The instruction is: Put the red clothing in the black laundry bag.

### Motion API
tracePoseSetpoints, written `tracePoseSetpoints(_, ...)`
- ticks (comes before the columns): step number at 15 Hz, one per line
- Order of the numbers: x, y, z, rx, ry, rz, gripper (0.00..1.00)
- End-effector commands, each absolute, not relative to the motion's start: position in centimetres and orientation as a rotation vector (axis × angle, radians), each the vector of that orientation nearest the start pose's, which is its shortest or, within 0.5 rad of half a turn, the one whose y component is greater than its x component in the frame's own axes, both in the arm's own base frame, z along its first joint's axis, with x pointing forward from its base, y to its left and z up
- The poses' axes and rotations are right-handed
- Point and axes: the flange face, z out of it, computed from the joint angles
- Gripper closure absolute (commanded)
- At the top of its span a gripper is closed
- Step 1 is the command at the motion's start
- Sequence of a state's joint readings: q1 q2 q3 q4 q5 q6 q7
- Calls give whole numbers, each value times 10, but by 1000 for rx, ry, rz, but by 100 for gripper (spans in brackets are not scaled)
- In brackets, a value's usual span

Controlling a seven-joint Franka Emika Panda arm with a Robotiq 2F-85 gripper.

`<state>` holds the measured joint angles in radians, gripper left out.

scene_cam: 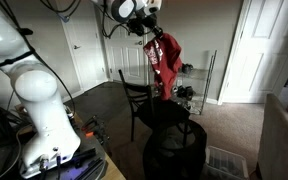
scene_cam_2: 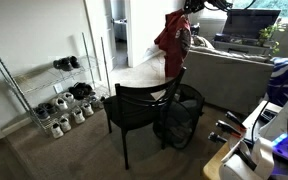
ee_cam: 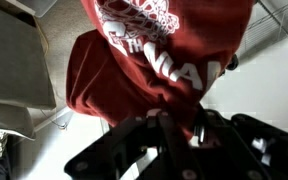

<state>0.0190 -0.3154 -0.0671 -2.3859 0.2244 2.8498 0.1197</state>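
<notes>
Red clothing [scene_cam: 166,62] clamped in claw [scene_cam: 149,33]; hangs lengthwise, straight down, well above black laundry bag [scene_cam: 177,148] mouth.

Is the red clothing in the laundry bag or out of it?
Out. In both exterior views the red clothing hangs from the gripper, wholly above the black laundry bag.

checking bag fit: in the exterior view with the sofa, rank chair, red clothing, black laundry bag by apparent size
1. black chair: largest, though nearest the camera.
2-3. red clothing and black laundry bag look alike; the chair partly hides the bag, so unranked.
</notes>
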Motion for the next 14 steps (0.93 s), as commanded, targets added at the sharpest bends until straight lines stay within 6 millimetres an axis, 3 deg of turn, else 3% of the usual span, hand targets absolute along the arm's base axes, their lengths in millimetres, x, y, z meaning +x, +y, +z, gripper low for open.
tracePoseSetpoints(1, 493, -39, 532, -2686, 504, -1123, 79)
tracePoseSetpoints(6, 493, -39, 533, -2682, 508, -1130, 79)
tracePoseSetpoints(7, 503, -44, 530, -2685, 541, -1156, 95)
tracePoseSetpoints(8, 510, -51, 529, -2686, 572, -1161, 95)
tracePoseSetpoints(14, 531, -128, 519, -2735, 883, -1128, 95)
